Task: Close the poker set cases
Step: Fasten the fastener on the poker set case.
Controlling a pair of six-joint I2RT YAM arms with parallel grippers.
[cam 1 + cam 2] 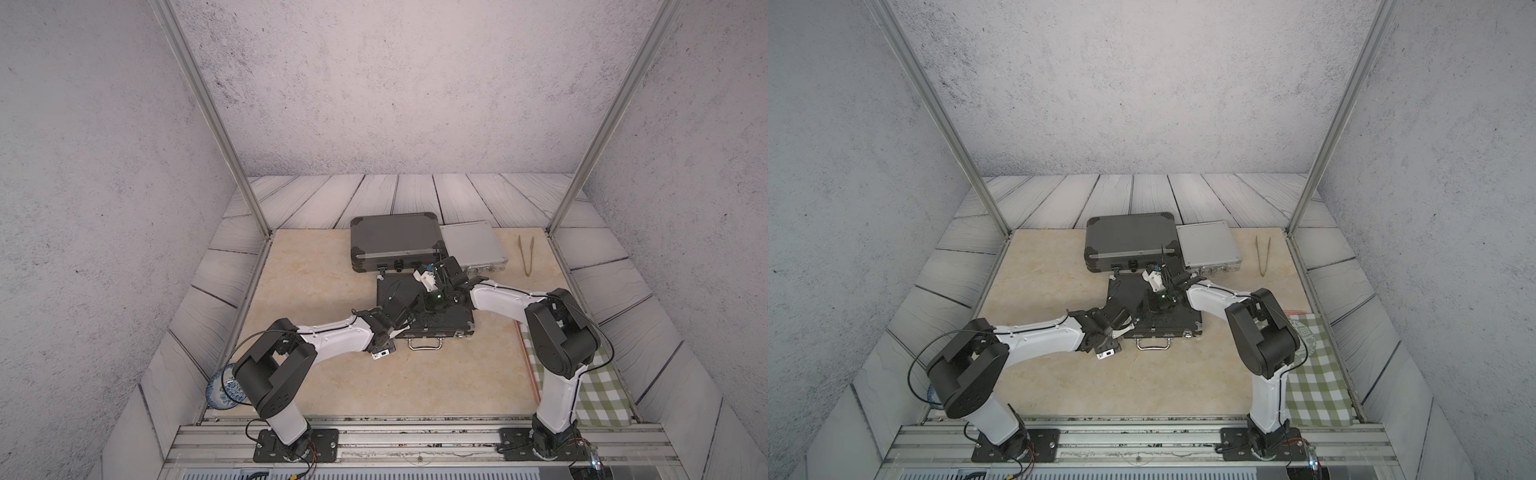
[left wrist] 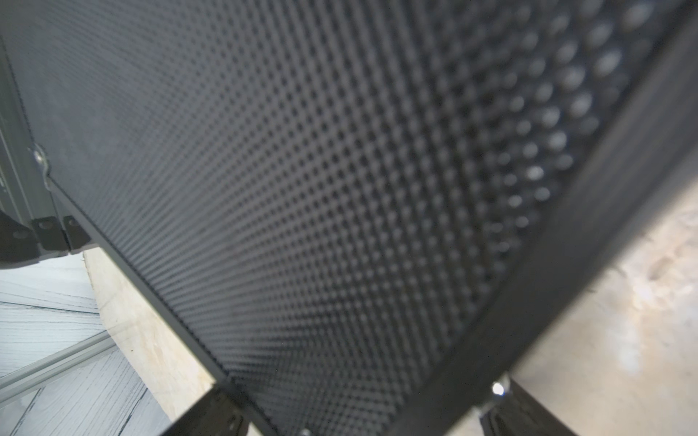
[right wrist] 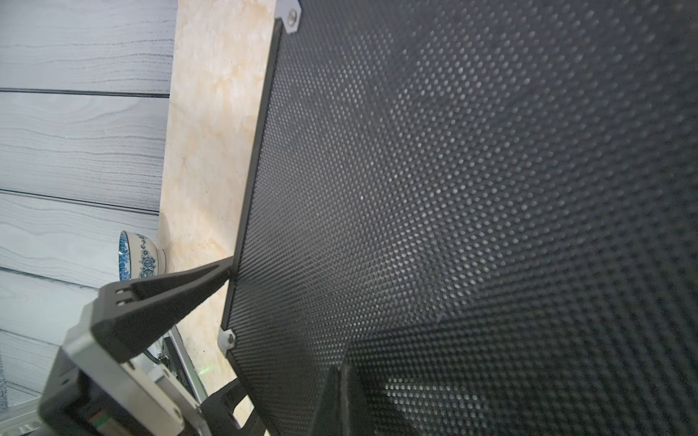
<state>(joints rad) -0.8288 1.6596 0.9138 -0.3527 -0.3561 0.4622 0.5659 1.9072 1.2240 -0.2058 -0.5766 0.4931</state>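
Though no latch can be read from these views, all three lids look to be down. On the beige surface (image 1: 332, 374), the grey case (image 1: 392, 239) sits just above the middle of both top views, flat and shut, and seems to need nothing more. Below it, at the centre of the frame, the black case (image 1: 451, 320) lies with its handle (image 1: 424, 344) toward the bottom edge. Its dimpled lid appears flat on the base, but whether it is fastened cannot be told. The silver case (image 1: 471, 243), touching the grey one's right side, also looks closed.

Both arms meet over the black case. The left tool (image 2: 359, 415) has its jaws well apart at the lid's lower-left corner in the top views, gripping nothing. The right tool (image 3: 342, 389) has its jaws together, tips on or just above the lid. By this reading the closing is essentially finished. What may remain is securing latches and drawing the arms clear.
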